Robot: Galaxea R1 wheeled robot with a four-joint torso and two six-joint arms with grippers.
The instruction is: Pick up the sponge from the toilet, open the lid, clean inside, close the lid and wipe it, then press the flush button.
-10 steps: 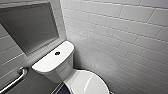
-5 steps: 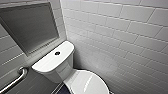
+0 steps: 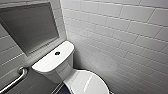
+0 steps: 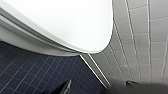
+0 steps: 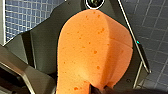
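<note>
The white toilet [image 3: 53,62] stands in the corner, its tank against the back wall. A small dark flush button [image 3: 57,53] sits in the middle of the tank top. The glossy oval lid [image 3: 87,82] lies shut over the bowl. The lid [image 4: 62,22] looms large and close in the left wrist view, with my left gripper [image 4: 97,86] open beside its rim, above the floor. My right gripper [image 5: 100,88] is shut on the orange sponge [image 5: 95,50], pinching it at one end so that it bulges.
A metal grab bar [image 3: 15,80] runs along the wall left of the tank. Above it is a grey recessed panel [image 3: 30,27]. White wall tiles [image 3: 125,37] close in on the right. Dark blue floor tiles [image 4: 30,70] lie under the bowl.
</note>
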